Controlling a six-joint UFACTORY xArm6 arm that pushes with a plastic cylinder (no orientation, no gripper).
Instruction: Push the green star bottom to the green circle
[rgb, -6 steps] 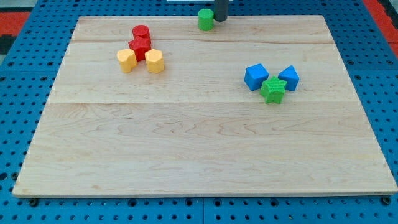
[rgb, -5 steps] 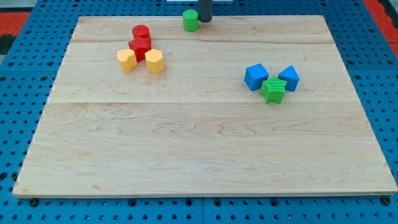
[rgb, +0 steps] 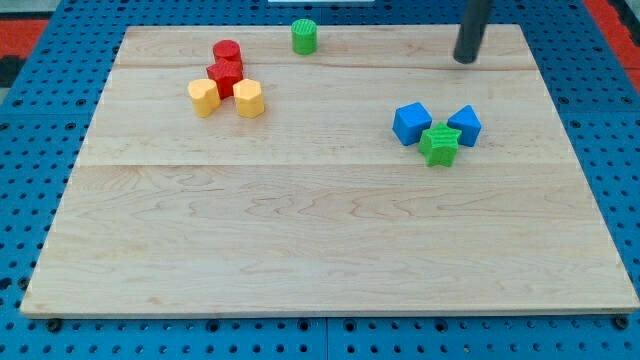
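Observation:
The green star (rgb: 439, 145) lies at the view's right of the wooden board (rgb: 320, 240), touching a blue cube (rgb: 411, 123) on its upper left and a second blue block (rgb: 464, 124) on its upper right. The green circle (rgb: 304, 36), a short cylinder, stands near the board's top edge, left of centre. My tip (rgb: 464, 60) is near the top right, above the blue blocks and well right of the green circle, touching no block.
A red cylinder (rgb: 227, 51) and a red star (rgb: 225, 75) sit at the upper left, with a yellow block (rgb: 204, 97) and a yellow hexagon (rgb: 249, 99) just below them. Blue pegboard surrounds the board.
The green circle slid a little to the left along the top edge. My tip then left it and moved far to the right and slightly down.

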